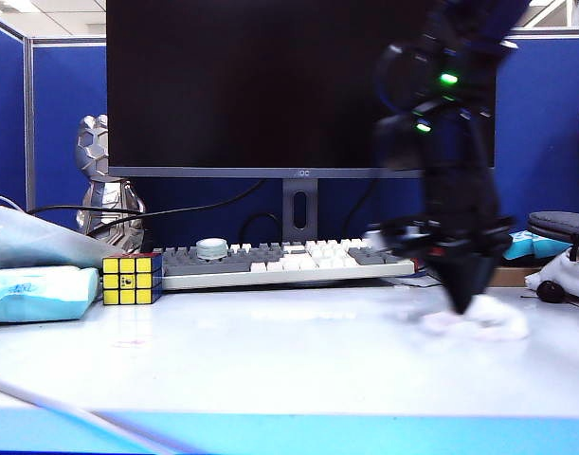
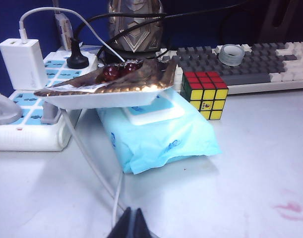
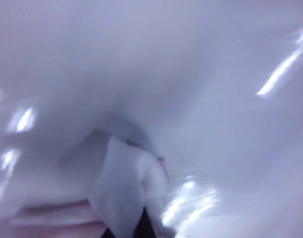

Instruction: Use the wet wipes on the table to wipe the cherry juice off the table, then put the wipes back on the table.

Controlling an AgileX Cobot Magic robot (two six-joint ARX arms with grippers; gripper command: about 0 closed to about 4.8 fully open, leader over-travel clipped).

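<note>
White wet wipes (image 1: 490,318) lie bunched on the table (image 1: 270,370) at its right side, pinched in the closed right gripper (image 1: 460,305), which points down onto them. Faint cherry juice (image 2: 290,208) marks the desk top near the left gripper (image 2: 133,224), whose jaws are closed on nothing.

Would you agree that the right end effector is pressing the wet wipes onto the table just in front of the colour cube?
Not quite: the right end effector presses the wet wipes onto the table at the far right, well away from the colour cube, as the exterior view shows.
</note>
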